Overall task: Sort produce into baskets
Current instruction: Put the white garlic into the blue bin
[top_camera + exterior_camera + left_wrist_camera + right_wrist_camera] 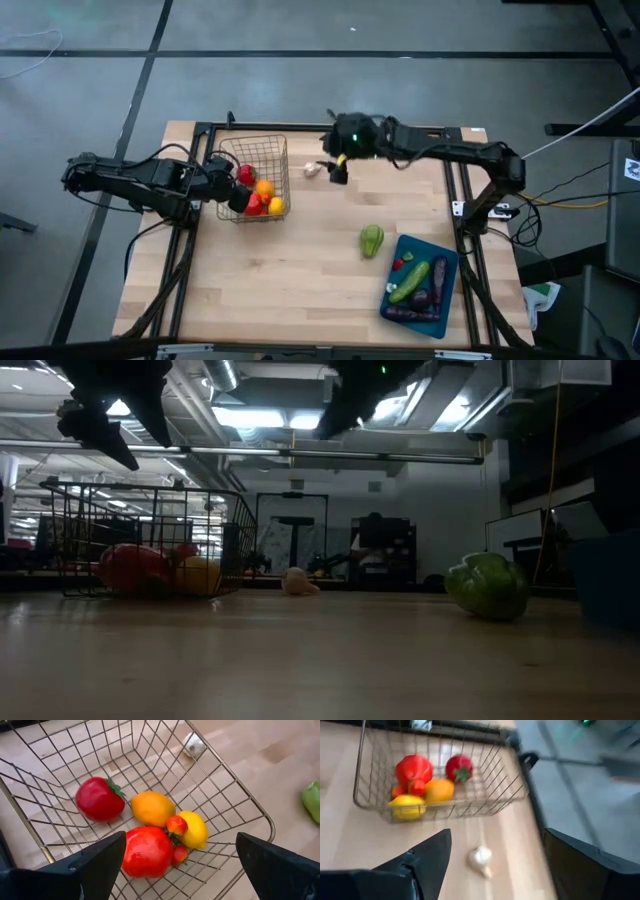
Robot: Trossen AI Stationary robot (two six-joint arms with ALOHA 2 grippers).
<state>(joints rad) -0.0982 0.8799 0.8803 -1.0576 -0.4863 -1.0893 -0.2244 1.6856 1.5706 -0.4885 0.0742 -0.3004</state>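
The wire basket (pixel 262 178) stands at the far left of the table and holds red tomatoes (pixel 99 799), an orange (pixel 152 808) and a yellow lemon (pixel 195 829). My left gripper (pixel 180 840) hangs open above the basket's left side, with nothing between its fingers. A white garlic (pixel 480 859) lies on the table just right of the basket. My right gripper (pixel 497 835) hovers open above it, clear of it. A green pepper (pixel 371 240) rests on the bare wood. The teal tray (pixel 446 262) at the near right holds a cucumber (pixel 409 281) and dark eggplants (pixel 436 285).
Bare wood lies between the basket and the tray and along the table's near left. Black frame rails (pixel 465 215) run along both table sides. Cables (pixel 560 195) trail off the right edge.
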